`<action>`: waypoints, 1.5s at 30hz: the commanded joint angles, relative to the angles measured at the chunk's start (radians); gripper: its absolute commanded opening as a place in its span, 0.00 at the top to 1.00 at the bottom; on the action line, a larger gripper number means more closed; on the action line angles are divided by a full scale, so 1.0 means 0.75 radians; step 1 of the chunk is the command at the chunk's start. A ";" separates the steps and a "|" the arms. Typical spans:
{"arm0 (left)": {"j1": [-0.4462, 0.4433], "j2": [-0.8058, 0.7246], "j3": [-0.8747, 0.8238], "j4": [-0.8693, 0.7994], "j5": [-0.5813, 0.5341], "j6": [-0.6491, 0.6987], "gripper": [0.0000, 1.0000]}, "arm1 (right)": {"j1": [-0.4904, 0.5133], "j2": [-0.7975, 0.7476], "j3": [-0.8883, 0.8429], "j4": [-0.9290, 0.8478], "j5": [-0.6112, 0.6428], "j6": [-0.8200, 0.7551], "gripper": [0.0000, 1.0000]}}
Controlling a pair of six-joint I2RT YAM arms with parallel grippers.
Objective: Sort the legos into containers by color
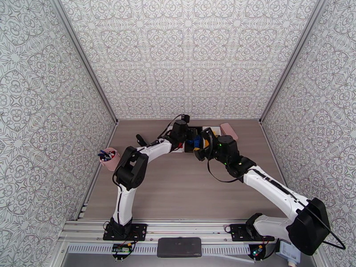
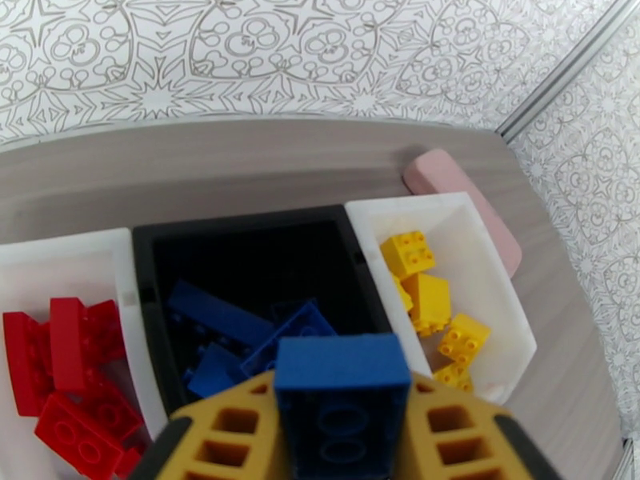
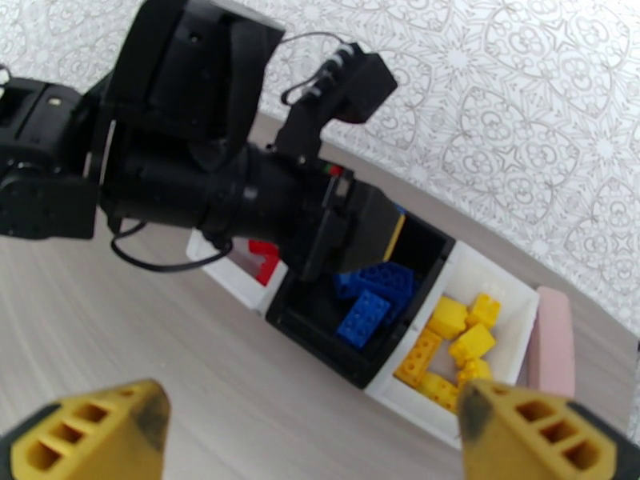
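Note:
My left gripper (image 2: 342,390) is shut on a blue lego (image 2: 340,366), held just above the black container (image 2: 240,222), where several blue legos (image 2: 216,314) lie. To its left a white container (image 2: 64,242) holds red legos (image 2: 68,354). To its right the other white container (image 2: 496,274) holds yellow legos (image 2: 424,294). My right gripper (image 3: 312,410) stands wide open with nothing in it, in front of the black container (image 3: 320,338) and above the bare table. In the top view both grippers, left (image 1: 190,141) and right (image 1: 205,145), meet at the containers near the back wall.
A pink rounded block (image 2: 464,194) lies just right of the yellow container. A pink cup with pens (image 1: 109,160) stands at the left edge, and a black bar (image 1: 141,140) lies near the left arm. Patterned walls enclose the table.

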 commanded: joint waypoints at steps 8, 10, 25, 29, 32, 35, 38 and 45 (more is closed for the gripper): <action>-0.009 -0.126 -0.014 -0.065 -0.050 0.098 0.33 | -0.014 -0.027 0.002 -0.023 0.045 0.027 0.01; -0.009 -0.186 -0.071 -0.047 -0.049 0.106 0.28 | -0.014 -0.032 -0.005 -0.005 0.057 0.038 0.01; 0.004 -0.889 -0.792 0.024 -0.392 0.346 0.05 | -0.178 -0.119 -0.218 0.276 0.256 0.200 0.00; 0.042 -1.096 -1.028 0.085 -0.498 0.417 0.04 | -0.291 -0.153 -0.322 0.334 0.262 0.255 0.00; 0.085 -1.243 -1.206 0.121 -0.592 0.488 0.02 | -0.337 -0.161 -0.401 0.391 0.297 0.219 0.00; 0.167 -1.373 -1.347 0.115 -0.638 0.540 0.00 | -0.360 -0.161 -0.499 0.482 0.373 0.125 0.00; 0.257 -1.454 -1.471 0.161 -0.690 0.558 0.00 | -0.402 -0.166 -0.590 0.560 0.417 0.085 0.01; 0.363 -1.483 -1.579 0.303 -0.816 0.615 0.00 | -0.537 -0.085 -0.717 0.775 0.387 0.102 0.01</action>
